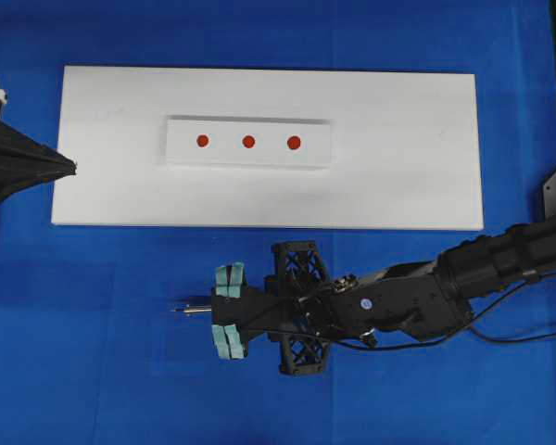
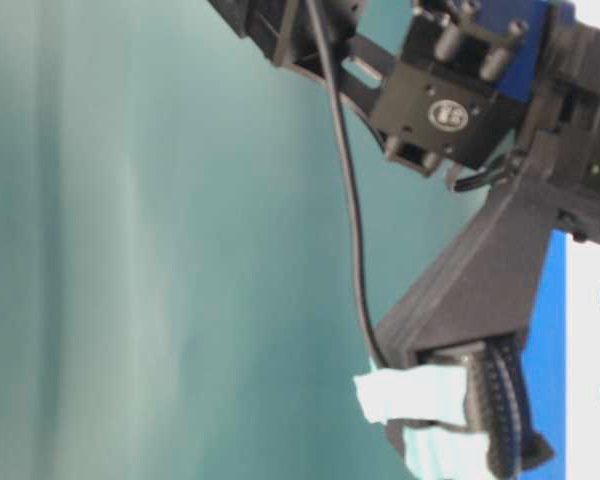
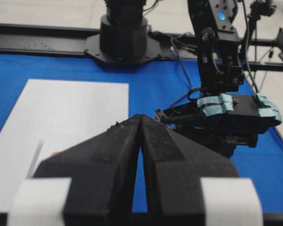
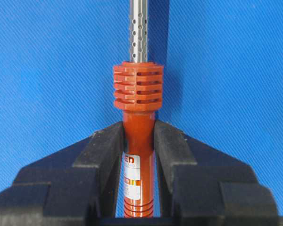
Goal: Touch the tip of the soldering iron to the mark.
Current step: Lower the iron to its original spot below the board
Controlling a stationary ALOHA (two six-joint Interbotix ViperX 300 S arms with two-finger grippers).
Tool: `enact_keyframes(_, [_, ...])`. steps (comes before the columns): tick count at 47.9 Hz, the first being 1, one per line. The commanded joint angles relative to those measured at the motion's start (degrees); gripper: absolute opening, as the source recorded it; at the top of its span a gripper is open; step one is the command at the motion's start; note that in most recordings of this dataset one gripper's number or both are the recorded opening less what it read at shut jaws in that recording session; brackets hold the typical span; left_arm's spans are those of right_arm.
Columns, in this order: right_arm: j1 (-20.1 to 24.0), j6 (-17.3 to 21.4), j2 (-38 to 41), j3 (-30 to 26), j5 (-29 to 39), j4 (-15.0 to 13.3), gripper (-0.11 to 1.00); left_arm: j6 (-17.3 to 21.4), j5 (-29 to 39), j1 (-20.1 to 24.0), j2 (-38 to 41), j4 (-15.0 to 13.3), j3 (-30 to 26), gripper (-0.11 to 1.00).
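Red-orange-handled soldering iron (image 4: 138,141) is lying level in the clenching right end effector (image 4: 138,155), tip pointing left over blue counter (image 1: 93,352) near the white board (image 1: 408,167), apparently for swinging toward a red mark (image 1: 248,142); left end effector (image 3: 140,155) is idling, clenched empty.

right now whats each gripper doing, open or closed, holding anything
left gripper: closed, fingers together, holding nothing.
right gripper: closed on the soldering iron, gripping its red-orange handle.
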Motion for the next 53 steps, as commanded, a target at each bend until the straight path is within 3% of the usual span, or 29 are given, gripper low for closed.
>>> enact_keyframes(1, [-0.18,-0.09,-0.79,-0.35,-1.49,0.09,0.07,-0.09,-0.35,-0.35,0.26,0.0,-0.62,0.0])
enact_keyframes(31, [-0.18,0.35,-0.79,-0.26,-1.58,0.44,0.09,-0.09,-0.26,-0.35,0.26,0.0,-0.53,0.0])
enact_keyframes(36, [-0.18,0.35,-0.79,-0.44,-1.41,0.44,0.31,-0.09,-0.26,-0.35,0.26,0.09,-0.62,0.0])
enact_keyframes(41, [-0.18,0.26,-0.97,-0.35,-1.32,0.18,0.65,-0.09,-0.35,-0.35,0.26,0.0,-0.62,0.0])
enact_keyframes(46, [-0.18,0.26,-1.32,-0.35,-1.32,0.18,0.91,-0.18,-0.35,-0.35,0.26,0.0,-0.62,0.0])
enact_keyframes(48, [-0.18,0.26,-1.49,-0.35,-1.32,0.18,0.94,-0.18,-0.26,-0.35,0.26,0.0,-0.62,0.0])
enact_keyframes(53, [-0.09,0.35,-2.37,-0.26,-1.14,0.18,0.88,-0.35,-0.35,-0.35,0.26,0.09,-0.62,0.0])
